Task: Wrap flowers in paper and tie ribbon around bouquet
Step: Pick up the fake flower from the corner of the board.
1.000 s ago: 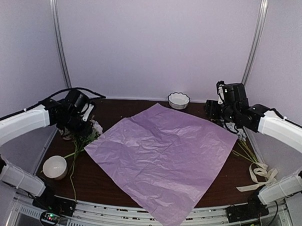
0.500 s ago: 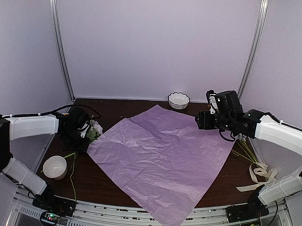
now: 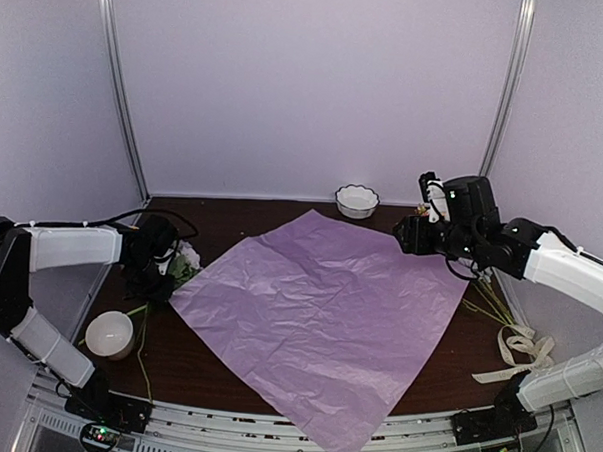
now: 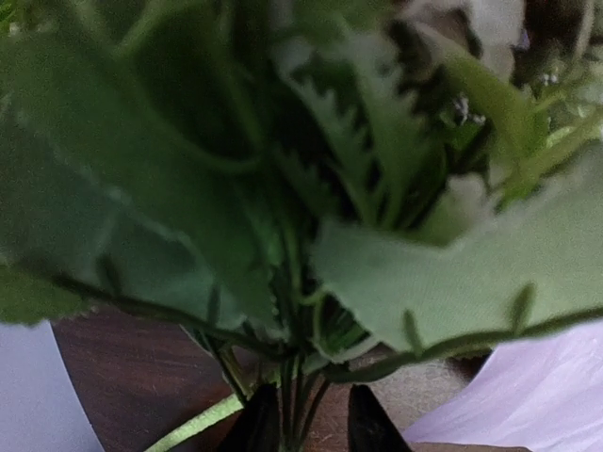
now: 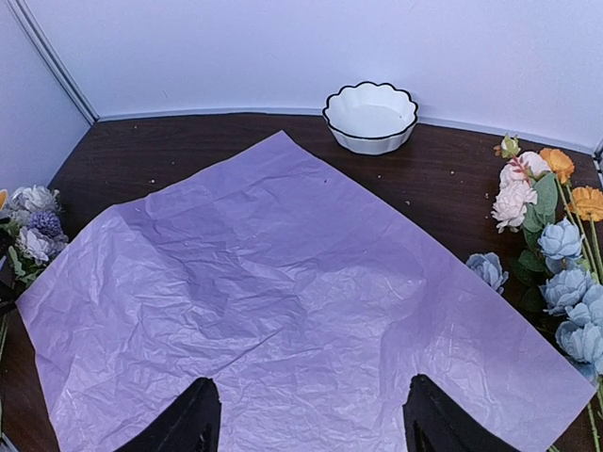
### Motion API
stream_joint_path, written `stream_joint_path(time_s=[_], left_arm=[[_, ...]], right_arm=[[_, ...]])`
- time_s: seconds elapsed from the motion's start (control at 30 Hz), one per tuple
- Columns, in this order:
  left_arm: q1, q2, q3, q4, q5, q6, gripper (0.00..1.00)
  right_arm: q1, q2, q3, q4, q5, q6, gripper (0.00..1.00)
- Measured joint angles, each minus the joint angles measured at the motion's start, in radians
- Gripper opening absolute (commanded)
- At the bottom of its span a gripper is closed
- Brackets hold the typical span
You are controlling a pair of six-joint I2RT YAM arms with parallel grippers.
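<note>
Pale lilac walls (image 3: 308,86) box in a dark wooden table (image 3: 232,215). The paper (image 3: 322,322) lies flat and open across the table's middle, one corner hanging over the near edge. Flowers (image 3: 183,261) sit just off the paper's left corner, at or almost at its edge (can't tell which). Left gripper (image 4: 301,422) is down in that bunch. Its wrist view shows two dark fingertips close on either side of the thin green stalks. Whether they truly pinch the stalks, I cannot tell. A second bunch (image 5: 556,235), blue, pink and orange, lies just off the paper's right edge. Right gripper (image 5: 306,414) hovers above the paper's far right part, jaws spread wide, holding nothing. Ribbon (image 3: 521,351) lies loose well right of the paper. Scalloped bowl (image 3: 357,199) stands just beyond the paper's far corner, and plain bowl (image 3: 110,334) sits left of the paper, toward the front.

Step in hand, as I judge it: picking up the left bunch to lay on the paper. Wrapping and tying are not started. The next move calls for a firm pinch low on the stalks and a lift clear of the paper's edge so the sheet isn't dragged. Then the bunch goes down with blooms toward a corner and stalks across the middle. Thin stalks may slip from a loose pinch.
</note>
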Motion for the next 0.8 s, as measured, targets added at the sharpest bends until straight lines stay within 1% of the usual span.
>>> stream_joint_path(time_s=[0.1,0.3,0.43,0.47,0.53,0.63,0.8], left_arm=[[0.000,-0.011,0.004,-0.010,-0.017,-0.001,0.38],[0.001,-0.042,0.024,-0.024,-0.048,-0.002,0.41],[0.023,-0.032,0.026,-0.019,-0.037,0.001,0.39],[0.031,-0.024,0.026,-0.015,-0.029,0.002,0.36],[0.042,0.002,0.026,0.000,-0.010,0.004,0.27],[0.047,0.047,0.026,0.018,0.011,0.010,0.01],[0.047,0.037,0.026,0.025,0.028,0.018,0.00]], right_arm=[[0.001,0.000,0.004,-0.005,-0.003,-0.002,0.68],[0.001,0.000,0.018,-0.011,-0.014,-0.005,0.67],[0.001,0.003,0.019,-0.012,-0.019,-0.013,0.67],[0.001,0.005,0.020,-0.013,-0.020,-0.016,0.67],[0.001,0.005,0.021,-0.020,-0.020,-0.021,0.67],[0.001,0.005,0.023,-0.027,-0.020,-0.025,0.67],[0.001,0.005,0.023,-0.035,-0.020,-0.028,0.67]])
